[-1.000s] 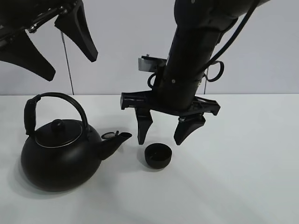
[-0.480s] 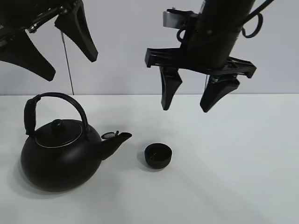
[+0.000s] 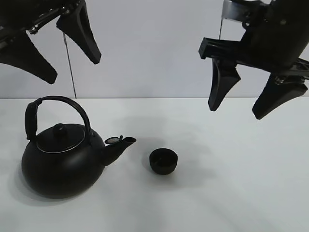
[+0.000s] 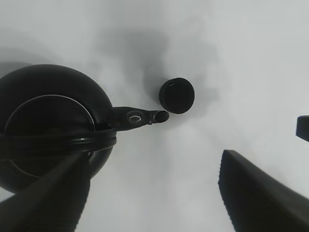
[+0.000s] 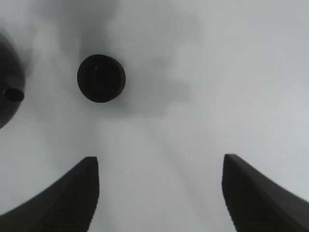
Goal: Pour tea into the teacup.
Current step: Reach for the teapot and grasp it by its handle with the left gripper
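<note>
The tiny black teacup [image 3: 163,161] stands upright on the white table, just right of the spout of the big black kettle [image 3: 63,159]. The cup also shows in the left wrist view [image 4: 177,95] and the right wrist view [image 5: 101,78]. The kettle [image 4: 48,121] stands upright at the left, its arched handle up. My left gripper [image 3: 63,58] hangs open and empty high above the kettle. My right gripper [image 3: 246,108] is open and empty, raised high to the right of the cup.
The white table [image 3: 231,193] stretches right and in front of the cup. A pale wall [image 3: 154,48] stands behind the table. A thin cable [image 3: 70,72] hangs behind the kettle.
My right gripper has risen from just above the teacup and moved up and to the right, still open. The cup, the kettle and the left gripper have not moved.
</note>
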